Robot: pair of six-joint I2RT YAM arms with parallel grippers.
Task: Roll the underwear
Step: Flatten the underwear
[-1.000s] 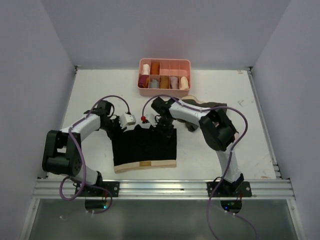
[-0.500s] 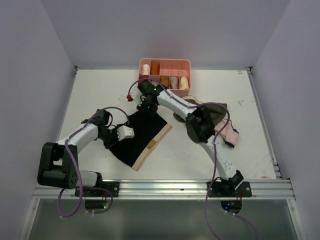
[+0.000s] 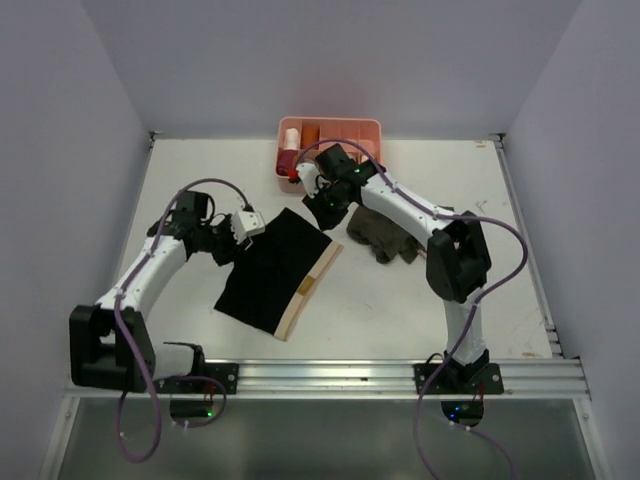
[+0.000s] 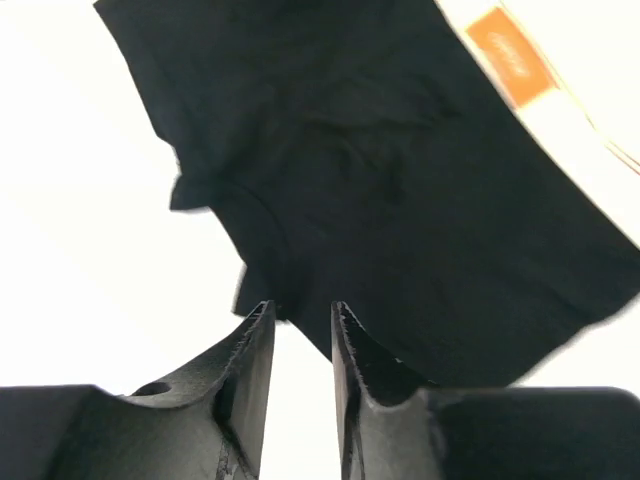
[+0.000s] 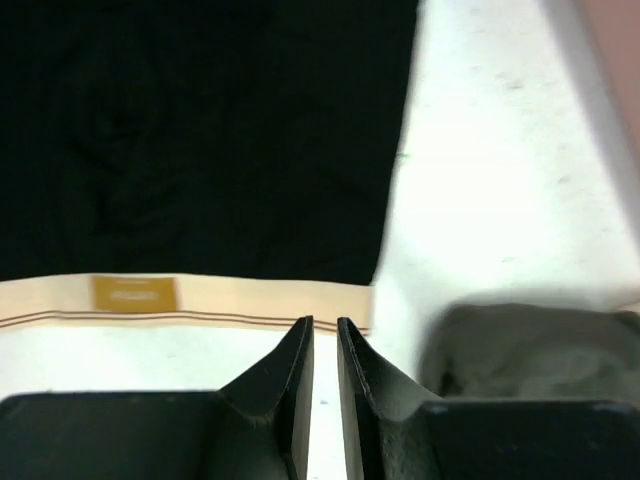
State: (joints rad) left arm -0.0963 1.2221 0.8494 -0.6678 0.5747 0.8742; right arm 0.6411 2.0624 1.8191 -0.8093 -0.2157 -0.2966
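The black underwear (image 3: 265,272) lies flat and turned on the table, its beige waistband (image 3: 312,283) along its right side. My left gripper (image 3: 228,247) is at the cloth's upper left edge. In the left wrist view the left gripper (image 4: 300,308) is slightly open with bare table in the gap, and the underwear (image 4: 400,180) starts just past the tips. My right gripper (image 3: 322,212) is above the far corner. In the right wrist view it (image 5: 325,322) shows a narrow empty gap, with the waistband (image 5: 250,300) just beyond.
An olive-brown garment (image 3: 385,232) lies crumpled just right of the underwear, under the right arm, and shows beside the right fingers as the olive garment (image 5: 530,350). A pink compartment tray (image 3: 370,124) with rolled cloths stands at the back.
The underwear was swung from square to the near edge onto a diagonal and laid down. Both grippers let go of its edge and their jaws parted a little. The right arm drew back toward the tray.
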